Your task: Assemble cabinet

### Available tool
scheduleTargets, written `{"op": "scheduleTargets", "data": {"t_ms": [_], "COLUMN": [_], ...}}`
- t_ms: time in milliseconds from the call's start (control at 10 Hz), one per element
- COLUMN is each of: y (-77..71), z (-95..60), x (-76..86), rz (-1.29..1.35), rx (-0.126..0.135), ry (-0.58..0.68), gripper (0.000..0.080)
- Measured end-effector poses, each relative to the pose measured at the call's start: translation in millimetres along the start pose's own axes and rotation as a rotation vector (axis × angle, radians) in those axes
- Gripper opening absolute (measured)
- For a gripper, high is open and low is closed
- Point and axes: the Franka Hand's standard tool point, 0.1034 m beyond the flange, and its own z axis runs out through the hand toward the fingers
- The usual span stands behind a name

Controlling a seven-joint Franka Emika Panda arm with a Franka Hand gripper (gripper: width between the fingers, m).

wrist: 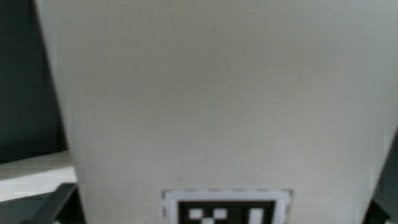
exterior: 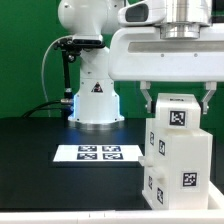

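Observation:
The cabinet (exterior: 178, 150) is a tall white box with black-and-white tags, standing on the black table at the exterior view's right. A narrower top section (exterior: 177, 113) carries one tag. My gripper (exterior: 178, 101) hangs right above it, one finger on each side of that top section. The jaws stand partly closed and hold the top section. In the wrist view the cabinet's white face (wrist: 222, 100) fills nearly the whole picture, with a tag (wrist: 224, 211) at its edge. My fingers do not show clearly there.
The marker board (exterior: 97, 153) lies flat on the table to the exterior view's left of the cabinet. Behind it stands the arm's white base (exterior: 95, 100). The table's pale front edge (exterior: 60, 210) runs close before the cabinet.

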Motion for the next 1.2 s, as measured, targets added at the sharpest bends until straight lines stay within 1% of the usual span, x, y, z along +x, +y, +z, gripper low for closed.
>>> {"op": "scheduleTargets", "data": {"t_ms": [300,400,500,800,1000,1200], "y": [0.0,-1.8,-5.2,-15.8,-16.7,-17.6], "z": [0.0,0.0,0.0,0.7,0.1,0.1], "x": [0.0,-0.9,-3.3,-5.9,-5.8,-6.3], "rz": [0.000,0.057,0.133,0.542,0.614,0.771], "rx": [0.000,-0.007,-0.019,-0.009,-0.006,0.003], "ry": [0.000,0.003,0.011,0.023,0.025,0.018], "gripper": [0.0557,0.0557,0.0557,0.0557,0.0557,0.0557]}}
